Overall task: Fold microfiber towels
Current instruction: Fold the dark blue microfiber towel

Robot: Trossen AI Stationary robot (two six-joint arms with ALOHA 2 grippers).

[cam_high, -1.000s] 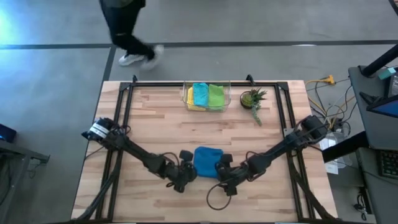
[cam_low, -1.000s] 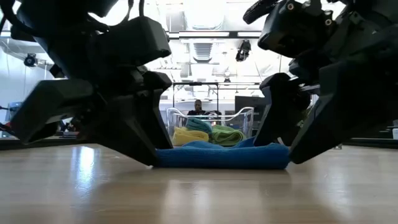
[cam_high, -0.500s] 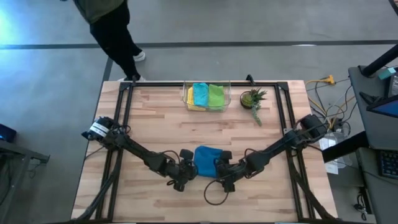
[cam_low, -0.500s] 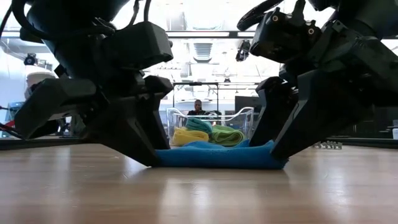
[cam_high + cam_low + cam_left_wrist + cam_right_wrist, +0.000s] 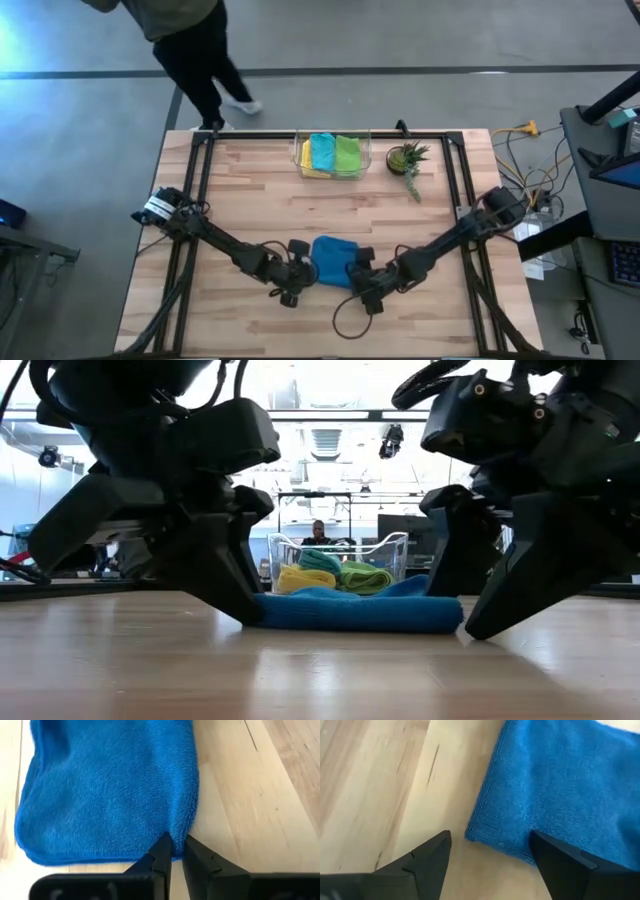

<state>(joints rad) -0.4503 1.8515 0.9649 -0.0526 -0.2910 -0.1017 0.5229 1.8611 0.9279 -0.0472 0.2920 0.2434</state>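
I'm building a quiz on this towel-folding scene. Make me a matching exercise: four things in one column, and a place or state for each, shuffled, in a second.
1. blue towel
2. left gripper
3. right gripper
4. potted plant

A. open, at a towel corner
B. beside the clear bin
C. flat between both grippers
D. pinched on a towel edge

Pairs: 1-C, 2-D, 3-A, 4-B

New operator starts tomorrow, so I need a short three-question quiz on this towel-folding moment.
1. True or false: the left gripper has its fingers pinched on an edge of the blue towel.
2. The right gripper is: A) shut on the towel, B) open at a towel corner, C) over the bin.
3. What stands beside the clear bin of towels?

Key: 1 true; 2 B; 3 the potted plant.
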